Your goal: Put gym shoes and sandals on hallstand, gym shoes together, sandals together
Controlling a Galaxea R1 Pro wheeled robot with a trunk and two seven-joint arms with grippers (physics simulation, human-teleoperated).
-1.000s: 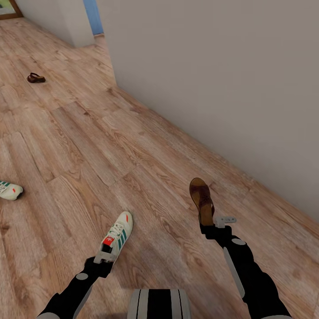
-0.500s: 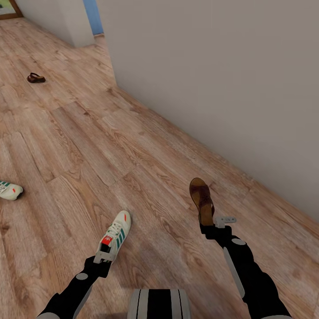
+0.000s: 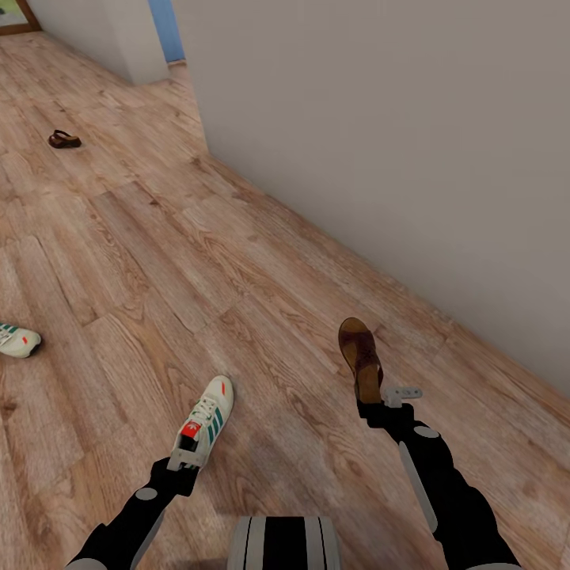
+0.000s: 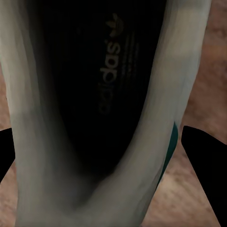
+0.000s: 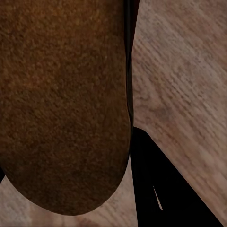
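Observation:
My left gripper (image 3: 184,459) is shut on the heel of a white gym shoe (image 3: 207,416) with teal stripes, held over the corridor floor (image 3: 158,261). From the left wrist, the shoe's dark insole (image 4: 101,80) lies between the two black fingers (image 4: 203,161). My right gripper (image 3: 384,398) is shut on the heel of a brown sandal (image 3: 360,356), whose brown insole (image 5: 61,104) shows close up from the right wrist. The second gym shoe (image 3: 17,339) lies at the left edge. A second brown sandal (image 3: 63,140) lies far back on the left. The hallstand is out of view.
A plain grey wall (image 3: 396,142) runs diagonally along the right side. A wall corner (image 3: 119,39) and a blue doorway strip (image 3: 166,28) stand at the far back. My base (image 3: 283,543) shows at the bottom.
The gym shoe in my left gripper has shifted very slightly to the left. Everything else is still.

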